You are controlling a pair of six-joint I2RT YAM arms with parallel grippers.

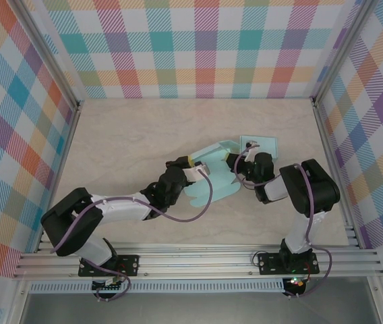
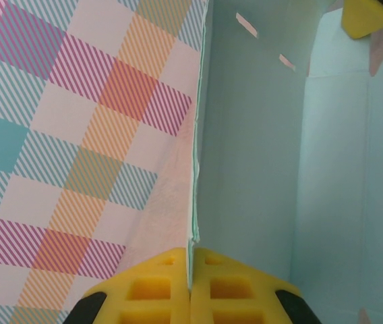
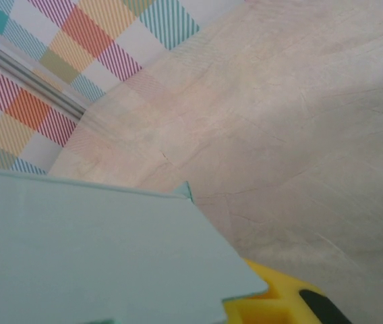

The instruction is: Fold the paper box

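- Left fingers [image 2: 168, 290] are pressed flat together on the thin edge of one wall of the paper box [image 2: 259, 169], so the left gripper [image 1: 197, 169] is pinching it (the yellow pads meet right on the card's edge in the wrist view).
- Right gripper [image 1: 242, 170] sits at the box's right side. In its own wrist view one yellow finger [image 3: 262, 307] peeks out from behind a teal panel, and I honestly can't tell whether the fingers are spread or clamped.
- The box is pale teal, partly folded, and sits around the middle of the table [image 1: 131, 135], between the two grippers.
- A teal tray with raised sides lies on the table just behind the right gripper (can't tell if it's joined to the rest).
- From the left wrist you look along the inside of the box, with its creases and a couple of small pinkish slots. A yellow tip [image 2: 367, 15] pokes in at the top right corner.
- The plaid wall [image 2: 77, 135] fills the left side of that view.
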